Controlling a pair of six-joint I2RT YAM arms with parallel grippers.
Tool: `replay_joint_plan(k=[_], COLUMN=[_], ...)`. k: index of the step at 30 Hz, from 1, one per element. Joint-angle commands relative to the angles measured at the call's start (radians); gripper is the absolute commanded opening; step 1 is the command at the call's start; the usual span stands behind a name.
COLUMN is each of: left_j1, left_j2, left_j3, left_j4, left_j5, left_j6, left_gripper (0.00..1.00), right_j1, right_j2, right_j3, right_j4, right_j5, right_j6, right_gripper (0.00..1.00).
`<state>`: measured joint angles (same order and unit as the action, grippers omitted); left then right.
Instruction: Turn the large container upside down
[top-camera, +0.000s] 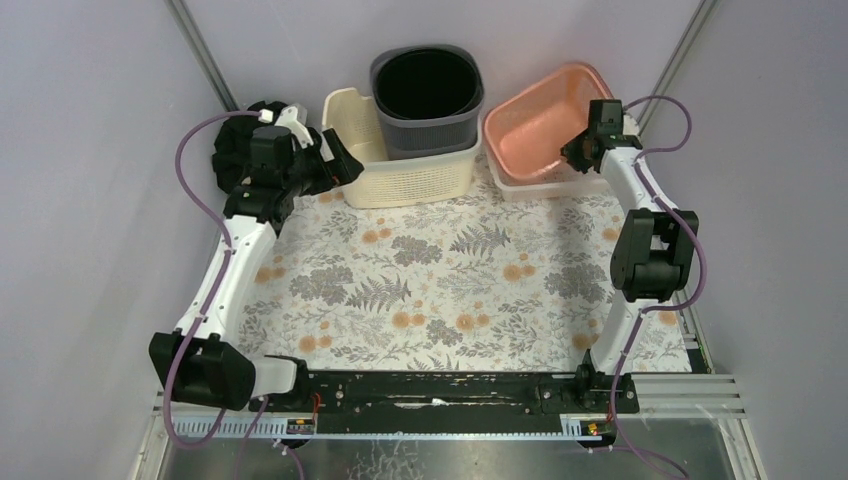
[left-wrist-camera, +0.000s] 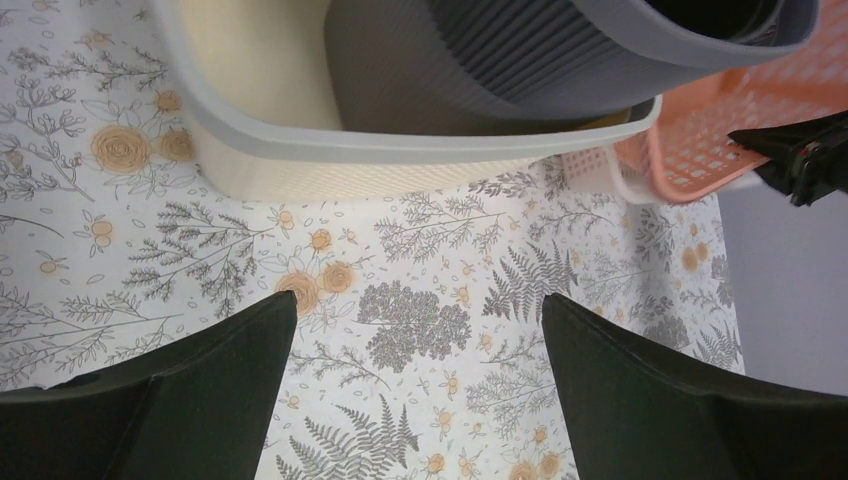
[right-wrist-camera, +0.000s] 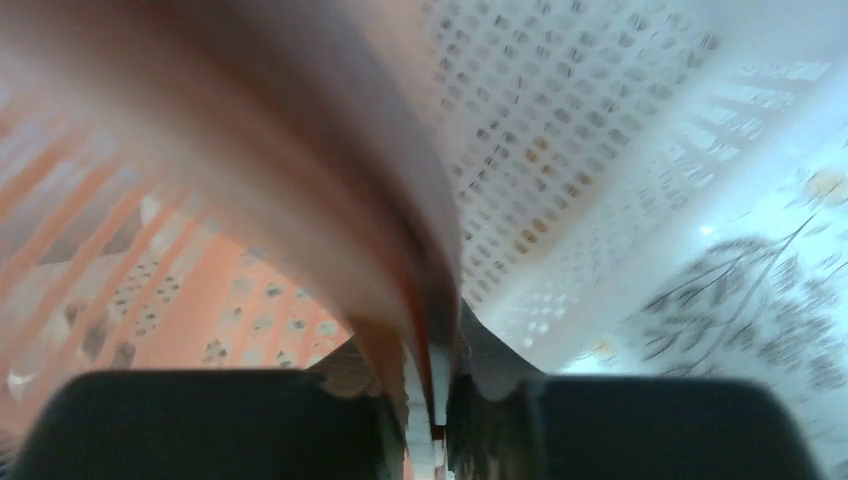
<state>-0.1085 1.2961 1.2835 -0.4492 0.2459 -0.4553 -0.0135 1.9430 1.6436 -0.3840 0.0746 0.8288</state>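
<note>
Where fingers (right-wrist-camera: 200, 425) pinch lies pink basket (right-wrist-camera: 300, 230)

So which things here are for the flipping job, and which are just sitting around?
For the job: pink basket, right pincer clamped on its rim.
Just sitting: cream basket, grey bin standing inside it, white basket under the pink one, left pincer, open.
</note>
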Motion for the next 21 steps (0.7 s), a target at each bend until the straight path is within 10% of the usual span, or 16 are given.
replay_joint_plan(k=[1, 21], left_j1=[-0.021, -0.281], left_j2=[-0.049, -0.581], left_j3=[-0.016, -0.480], left_j4=[-0.020, 0.204], left_j5=[-0.008, -0.222], left_j6=[0.033, -0.052], left_gripper=[1.00, 1.00], right_j1=[0.028, -0.008], right_j2=[0.006, -0.121], right_j3=[0.066, 0.247], right_j4=[-0.008, 0.058], right_j5=[-0.018, -0.132], right_j6=[-0.099, -0.121], right_gripper=[0.10, 0.00])
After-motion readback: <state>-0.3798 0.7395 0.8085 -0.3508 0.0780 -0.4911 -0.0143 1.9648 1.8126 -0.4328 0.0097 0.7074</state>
